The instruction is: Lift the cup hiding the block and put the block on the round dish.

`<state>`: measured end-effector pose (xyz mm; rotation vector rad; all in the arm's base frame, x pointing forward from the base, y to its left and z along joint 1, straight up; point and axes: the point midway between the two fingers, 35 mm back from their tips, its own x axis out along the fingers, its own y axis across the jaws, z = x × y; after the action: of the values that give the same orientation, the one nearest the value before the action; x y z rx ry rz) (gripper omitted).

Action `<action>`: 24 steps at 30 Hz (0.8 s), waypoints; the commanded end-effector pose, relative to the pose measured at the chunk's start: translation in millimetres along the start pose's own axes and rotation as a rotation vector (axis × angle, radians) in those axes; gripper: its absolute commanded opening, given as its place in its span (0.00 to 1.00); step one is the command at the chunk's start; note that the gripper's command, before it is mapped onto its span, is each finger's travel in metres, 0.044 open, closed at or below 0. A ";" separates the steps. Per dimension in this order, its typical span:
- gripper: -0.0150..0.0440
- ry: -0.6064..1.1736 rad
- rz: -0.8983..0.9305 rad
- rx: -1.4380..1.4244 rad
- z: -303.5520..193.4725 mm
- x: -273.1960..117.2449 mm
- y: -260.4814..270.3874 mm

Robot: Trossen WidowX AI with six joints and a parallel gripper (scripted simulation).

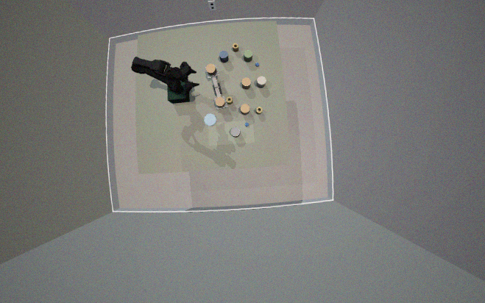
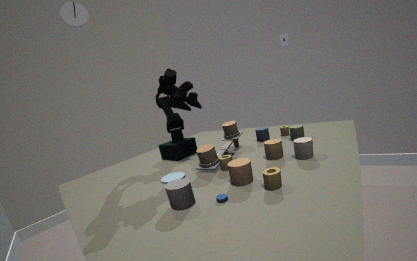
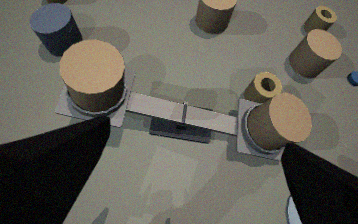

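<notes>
The balance (image 1: pixel 215 82) (image 2: pixel 225 148) (image 3: pixel 155 106) has a tan cup upside down on each end. The far cup (image 1: pixel 210 68) (image 2: pixel 230 129) (image 3: pixel 92 75) stands on a pan raised off the table. The cup nearer the dish (image 1: pixel 219 101) (image 2: pixel 207 155) (image 3: pixel 280 122) stands on the lower pan. The block is not visible. The pale blue round dish (image 1: pixel 210 119) (image 2: pixel 173 177) lies flat with nothing on it; its edge shows in the wrist view. My gripper (image 1: pixel 197 77) (image 2: pixel 195 108) is open and empty, high above the table on the base's side of the balance.
A yellow ring (image 2: pixel 226 164) (image 3: pixel 255 92) stands close beside the lower cup. Two more tan cylinders (image 1: pixel 246 83) (image 2: pixel 240 171) stand beyond the balance. A grey cylinder (image 1: pixel 235 132) (image 2: pixel 180 194) is near the dish. Blue (image 1: pixel 224 56), green (image 1: pixel 247 55) and white (image 1: pixel 261 82) cylinders stand farther off.
</notes>
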<state>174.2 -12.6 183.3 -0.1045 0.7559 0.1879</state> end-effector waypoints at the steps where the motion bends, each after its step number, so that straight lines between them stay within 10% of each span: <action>1: 1.00 0.014 0.010 0.024 -3.8 2.7 -0.3; 24: 1.00 0.434 -0.099 0.471 25.9 68.1 -82.0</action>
<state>239.2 -66.8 168.1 0.2070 1.1220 -0.0424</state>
